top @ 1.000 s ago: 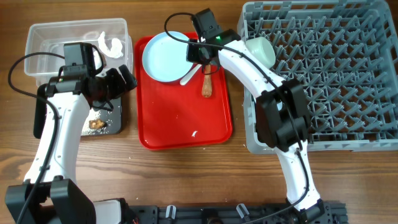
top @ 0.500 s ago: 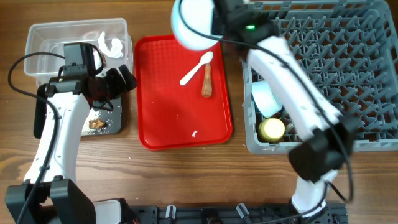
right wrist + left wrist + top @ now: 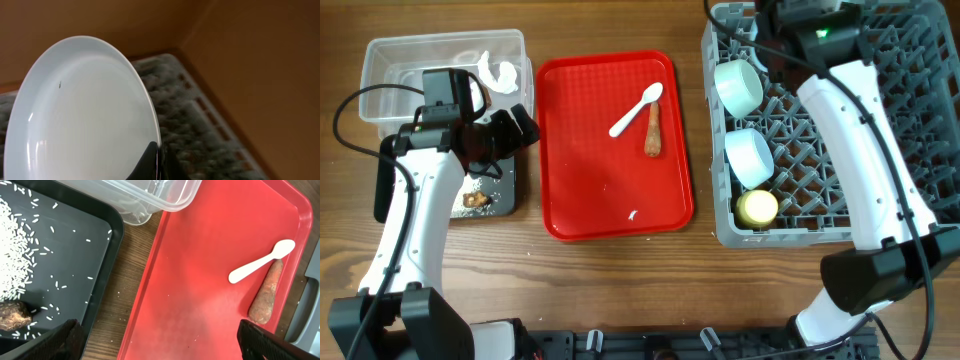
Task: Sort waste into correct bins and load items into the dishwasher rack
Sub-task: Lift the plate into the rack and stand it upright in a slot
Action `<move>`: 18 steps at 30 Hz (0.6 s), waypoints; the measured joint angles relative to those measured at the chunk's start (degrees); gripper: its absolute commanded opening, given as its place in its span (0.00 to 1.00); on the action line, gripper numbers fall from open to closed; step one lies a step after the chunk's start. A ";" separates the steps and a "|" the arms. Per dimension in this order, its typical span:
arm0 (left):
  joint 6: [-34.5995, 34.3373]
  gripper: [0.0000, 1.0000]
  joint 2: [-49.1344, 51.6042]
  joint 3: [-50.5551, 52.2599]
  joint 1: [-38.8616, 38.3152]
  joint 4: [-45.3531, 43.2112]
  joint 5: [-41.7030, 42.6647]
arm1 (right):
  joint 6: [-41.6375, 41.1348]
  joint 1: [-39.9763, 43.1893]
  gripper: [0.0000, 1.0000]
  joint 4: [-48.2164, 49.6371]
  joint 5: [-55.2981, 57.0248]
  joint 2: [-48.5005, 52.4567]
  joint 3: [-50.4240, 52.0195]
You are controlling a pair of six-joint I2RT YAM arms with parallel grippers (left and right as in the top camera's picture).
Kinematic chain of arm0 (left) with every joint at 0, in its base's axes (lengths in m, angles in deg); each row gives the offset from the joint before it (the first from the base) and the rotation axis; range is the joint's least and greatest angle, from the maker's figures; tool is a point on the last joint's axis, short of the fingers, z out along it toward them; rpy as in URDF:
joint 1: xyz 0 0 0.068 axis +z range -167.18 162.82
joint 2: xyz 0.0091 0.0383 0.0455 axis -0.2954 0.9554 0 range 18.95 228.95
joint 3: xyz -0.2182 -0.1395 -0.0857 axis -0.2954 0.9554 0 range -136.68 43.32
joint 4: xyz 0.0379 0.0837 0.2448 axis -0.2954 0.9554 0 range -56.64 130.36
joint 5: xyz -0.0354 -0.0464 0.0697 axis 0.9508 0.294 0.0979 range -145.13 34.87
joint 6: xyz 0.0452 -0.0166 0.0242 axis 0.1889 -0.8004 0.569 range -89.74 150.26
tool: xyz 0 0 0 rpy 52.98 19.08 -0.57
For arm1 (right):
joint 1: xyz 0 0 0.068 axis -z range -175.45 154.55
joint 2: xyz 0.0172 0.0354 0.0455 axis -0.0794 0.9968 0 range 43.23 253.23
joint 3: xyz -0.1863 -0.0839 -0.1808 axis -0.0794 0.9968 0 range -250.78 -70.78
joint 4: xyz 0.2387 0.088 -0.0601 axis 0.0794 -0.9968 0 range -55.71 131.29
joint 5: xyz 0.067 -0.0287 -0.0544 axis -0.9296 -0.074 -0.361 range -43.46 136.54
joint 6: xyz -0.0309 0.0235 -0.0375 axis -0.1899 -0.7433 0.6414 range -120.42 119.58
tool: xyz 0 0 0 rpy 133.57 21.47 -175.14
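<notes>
At ten o'clock on the table sits the clear plastic tub (image 3: 380,62), with crumpled white paper (image 3: 500,75) in its right end. Just below it, at nine o'clock, lies the black tray (image 3: 65,265), holding loose white rice (image 3: 15,250) and a brown food lump (image 3: 12,316). The left gripper (image 3: 512,135) hovers over the tray's right edge with its jaws spread wide and nothing between them.

In the middle is the red serving tray (image 3: 610,180). In its one o'clock part a white spoon (image 3: 638,108) lies slanted, and a carrot-like stick (image 3: 653,130) lies just beside its bowl end.

The dishwasher rack (image 3: 880,150) fills the right side. Along its left edge stand an upper bowl (image 3: 738,86), a lower bowl (image 3: 750,157) and a yellow cup (image 3: 758,207) at the seven o'clock corner. The right arm reaches to the rack's twelve o'clock edge. In the wrist view the right gripper (image 3: 156,162) is clamped on the rim of the pale blue plate (image 3: 85,110), held on edge above the rack.
</notes>
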 measured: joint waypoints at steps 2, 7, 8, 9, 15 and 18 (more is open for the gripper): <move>0.00 1.00 0.00 0.00 0.00 0.02 0.00 | 2.14 0.94 0.04 -0.76 1.46 0.00 0.00; 0.00 1.00 0.00 0.00 0.00 0.00 0.00 | 10.19 2.01 0.04 -0.74 2.97 0.00 0.00; 0.00 1.00 0.00 0.00 0.00 0.02 0.00 | 11.93 2.12 0.04 -0.74 3.15 0.00 0.00; 0.00 1.00 0.00 0.00 0.00 0.02 0.00 | 14.27 2.21 0.04 -0.70 3.23 0.00 0.00; 0.00 1.00 0.00 0.00 0.00 0.00 0.00 | 25.44 2.38 0.04 1.29 3.58 0.24 0.00; 0.00 1.00 0.00 0.00 0.00 0.00 0.00 | 30.58 2.82 0.04 2.54 3.52 1.05 0.00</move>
